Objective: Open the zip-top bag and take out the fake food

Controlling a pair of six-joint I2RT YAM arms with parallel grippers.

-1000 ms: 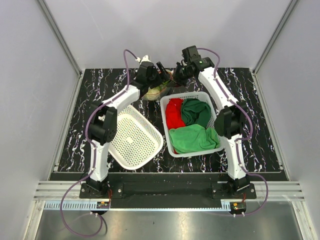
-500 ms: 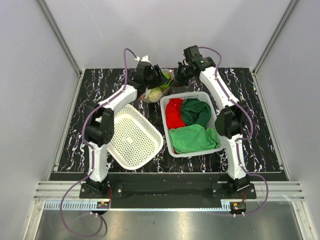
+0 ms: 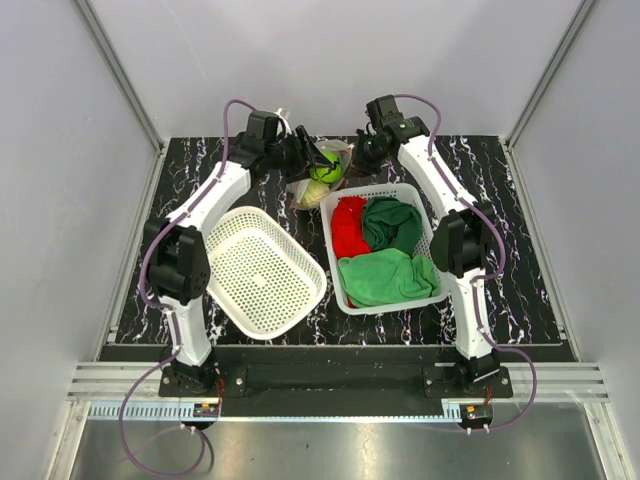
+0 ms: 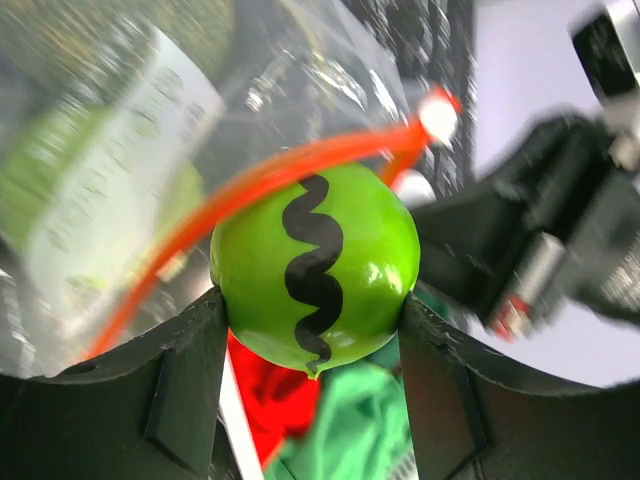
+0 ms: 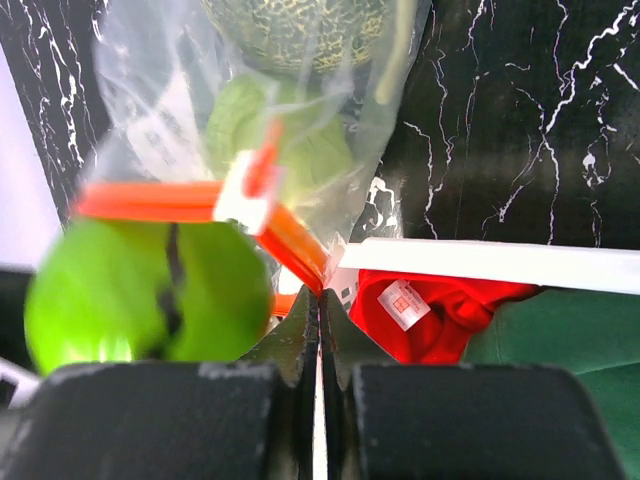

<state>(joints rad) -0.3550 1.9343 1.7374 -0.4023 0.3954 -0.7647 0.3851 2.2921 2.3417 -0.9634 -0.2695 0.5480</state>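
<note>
Pulling item 1: left gripper [image 4: 312, 320] clamped on green ball [image 4: 315, 262] at bag [image 5: 150, 90] mouth, right gripper [image 5: 318, 312] pinching bag shut-jawed; next, draw ball clear and drop it.

I count 2 white perforated plastic baskets [image 3: 262, 270] [image 3: 375, 190]; 2 green cloths [image 3: 390, 222] [image 3: 385, 277]; 1 red cloth [image 3: 348, 228]; 1 clear zip-top bag [image 5: 140, 100]; 3 round fake food pieces [image 4: 315, 265] [image 5: 295, 30] [image 5: 260, 130]

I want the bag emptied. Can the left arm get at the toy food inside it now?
Probably not yet: the left tool grips the green ball, so its jaws are full. The right tool pinches the zip-top bag by its strip; the netted ball seems inside.
</note>
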